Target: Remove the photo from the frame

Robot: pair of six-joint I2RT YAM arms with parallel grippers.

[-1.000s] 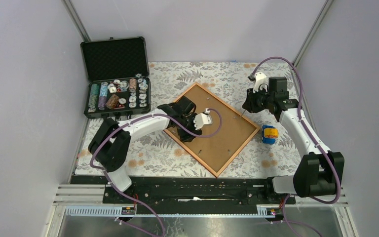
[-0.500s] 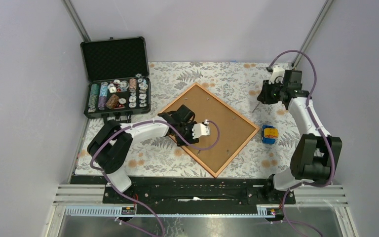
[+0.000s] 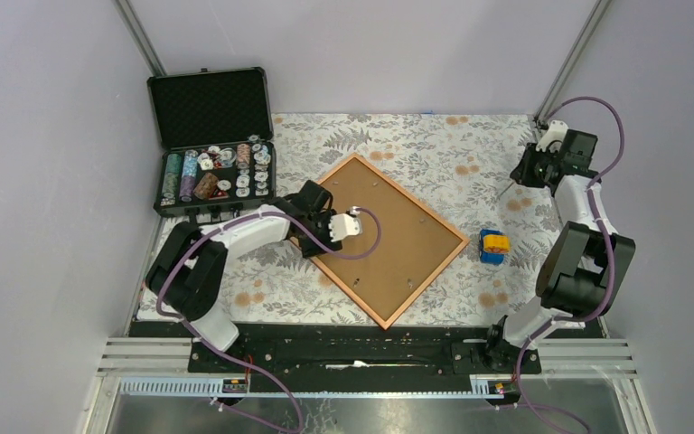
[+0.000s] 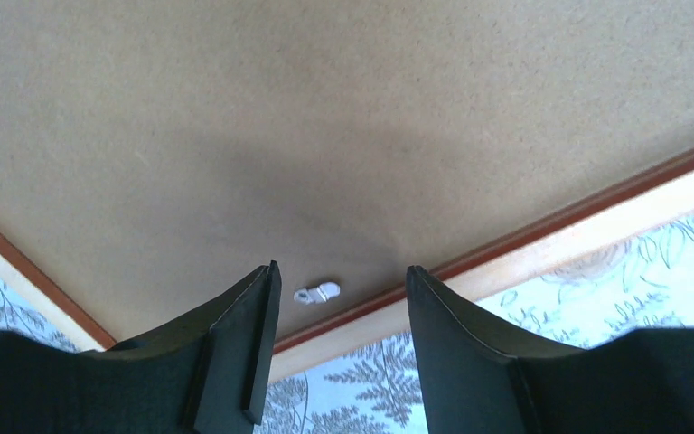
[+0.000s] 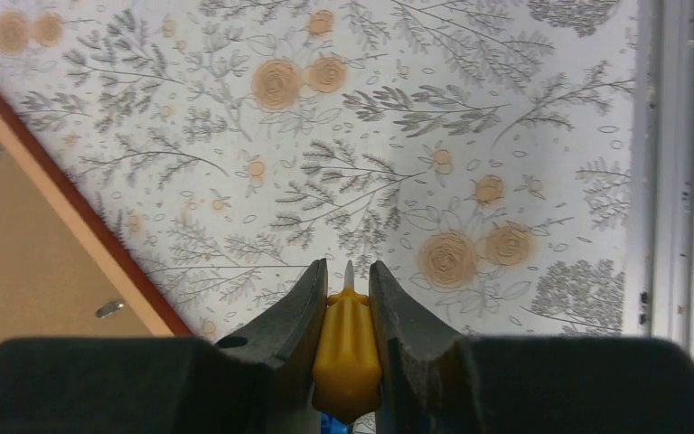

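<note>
The orange-red frame [image 3: 456, 241] lies face down in the middle of the table, its brown fibreboard back [image 3: 389, 235] up. The photo is hidden. My left gripper [image 3: 314, 237] is open and empty over the frame's left edge; in the left wrist view [image 4: 342, 298] a small metal clip [image 4: 316, 293] lies between its fingers, beside the frame's rim [image 4: 587, 237]. My right gripper [image 3: 521, 174] is at the far right of the table, away from the frame. In the right wrist view [image 5: 348, 280] it is shut on a yellow-handled screwdriver [image 5: 346, 348], tip pointing down at the cloth.
An open black case [image 3: 212, 145] with poker chips stands at the back left. A blue and yellow block [image 3: 493, 245] lies right of the frame. The floral cloth [image 3: 434, 145] covers the table. The right table edge and metal rail [image 5: 678, 163] are close to my right gripper.
My right arm has swung right and back, away from the frame, with the screwdriver. My left gripper has slid left to the frame's left edge, and the frame has shifted slightly left.
</note>
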